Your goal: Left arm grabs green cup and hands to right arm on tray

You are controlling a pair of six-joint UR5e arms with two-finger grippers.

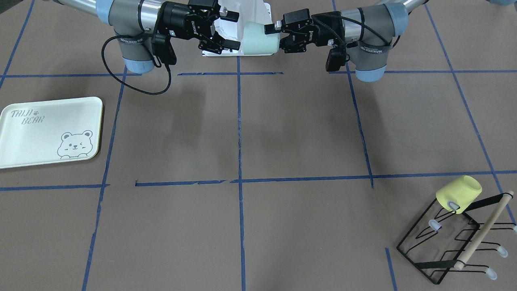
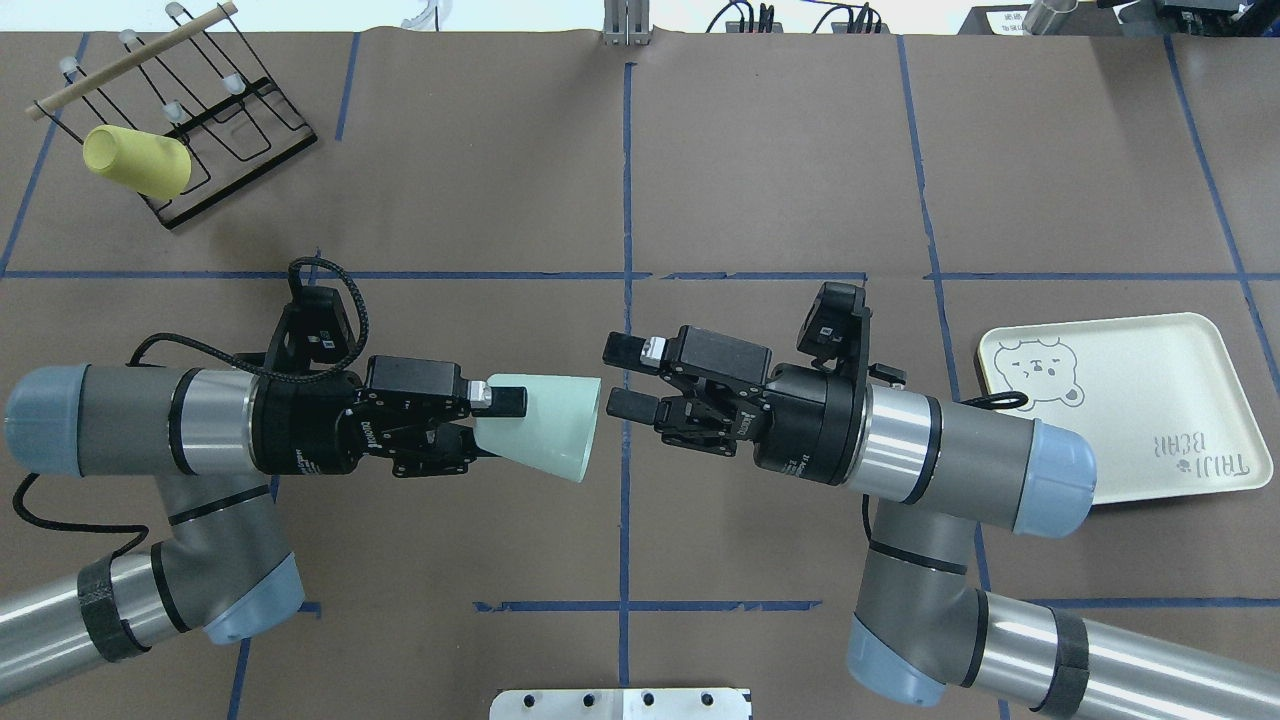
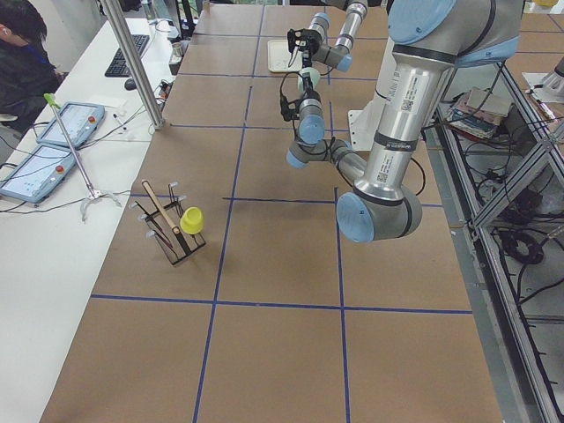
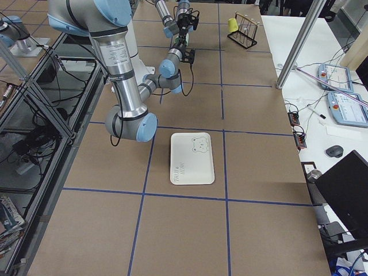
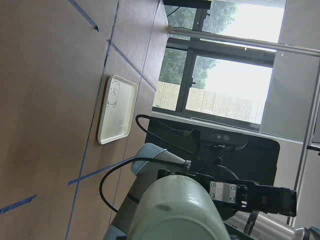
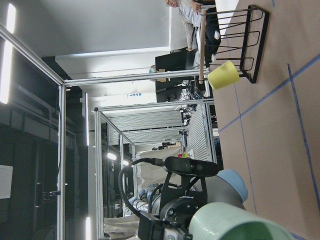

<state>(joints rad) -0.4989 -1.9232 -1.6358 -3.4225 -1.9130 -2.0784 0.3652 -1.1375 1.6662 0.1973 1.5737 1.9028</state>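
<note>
green cup (image 2: pixel 540 428) centre, tray (image 2: pixel 1130 400) right, rack (image 2: pixel 222 108) left

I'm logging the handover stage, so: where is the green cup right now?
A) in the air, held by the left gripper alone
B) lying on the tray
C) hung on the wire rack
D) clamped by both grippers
A: the left gripper is shut on the narrow end of the green cup, holding it sideways above the table. The right gripper faces the cup's mouth, open and not closed on it.
</note>
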